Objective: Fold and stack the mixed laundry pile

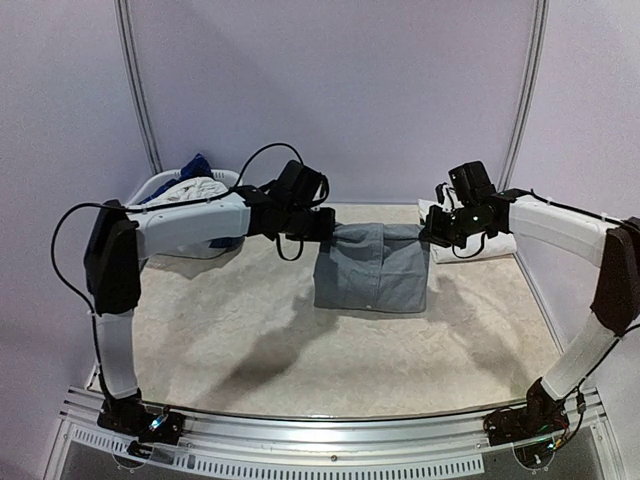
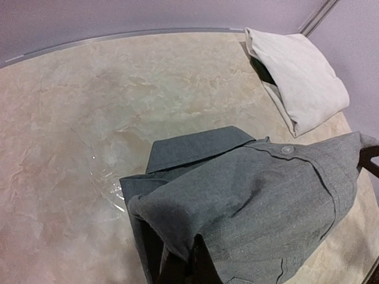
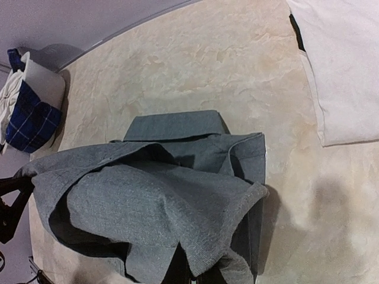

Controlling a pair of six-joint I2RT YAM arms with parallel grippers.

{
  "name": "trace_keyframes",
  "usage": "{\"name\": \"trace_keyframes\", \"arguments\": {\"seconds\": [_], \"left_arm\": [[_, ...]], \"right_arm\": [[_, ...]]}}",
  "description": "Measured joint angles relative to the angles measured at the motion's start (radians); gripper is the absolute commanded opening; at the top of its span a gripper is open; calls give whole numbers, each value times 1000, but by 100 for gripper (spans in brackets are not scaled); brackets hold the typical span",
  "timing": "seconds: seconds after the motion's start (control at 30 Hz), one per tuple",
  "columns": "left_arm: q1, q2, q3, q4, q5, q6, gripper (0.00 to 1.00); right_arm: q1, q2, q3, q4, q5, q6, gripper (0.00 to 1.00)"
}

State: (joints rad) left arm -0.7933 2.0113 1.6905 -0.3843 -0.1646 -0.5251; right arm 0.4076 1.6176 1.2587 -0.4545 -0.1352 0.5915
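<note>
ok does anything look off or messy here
Nothing stands out. The grey shirt hangs fairly level between the left gripper and right gripper, the folded white piece lies flat at the far right, and the remaining laundry sits in the basket.

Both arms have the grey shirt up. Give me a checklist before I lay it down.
1. Left gripper shut on grey shirt corner: ok.
2. Right gripper shut on opposite corner: ok.
3. Top edge level between grippers: ok.
4. Shirt hanging smooth: not ok, doubled and bunched in both wrist views.
5. Lower hem off the table: cannot tell.
6. Folded white piece apart from shirt: ok, far right.
</note>
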Motion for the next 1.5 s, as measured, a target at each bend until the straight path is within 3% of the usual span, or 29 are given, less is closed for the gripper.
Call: {"name": "trace_keyframes", "arguments": {"seconds": [0.53, 0.7, 0.87, 1.0, 1.1, 1.17, 1.27, 1.5], "left_arm": [[141, 362, 317, -2, 179, -21, 1], [167, 396, 336, -2, 212, -47, 9], [179, 407, 354, 7, 255, -63, 44], [185, 413, 376, 14, 301, -48, 77], [186, 405, 381, 12, 310, -31, 84], [186, 381, 360, 8, 296, -16, 84], [183, 296, 279, 2, 254, 13, 77], [149, 90, 152, 11, 199, 65, 42]], "right_arm": [[-101, 434, 250, 100, -116, -15, 2], [-105, 492, 305, 105, -138, -21, 16], [-115, 510, 321, 107, -142, -19, 49], [-121, 508, 325, 109, -157, -14, 58], [-121, 488, 324, 107, -169, -11, 63], [-121, 456, 321, 103, -175, -14, 63], [-116, 365, 291, 102, -174, -25, 58], [-35, 84, 113, 165, -229, -65, 26]]}}
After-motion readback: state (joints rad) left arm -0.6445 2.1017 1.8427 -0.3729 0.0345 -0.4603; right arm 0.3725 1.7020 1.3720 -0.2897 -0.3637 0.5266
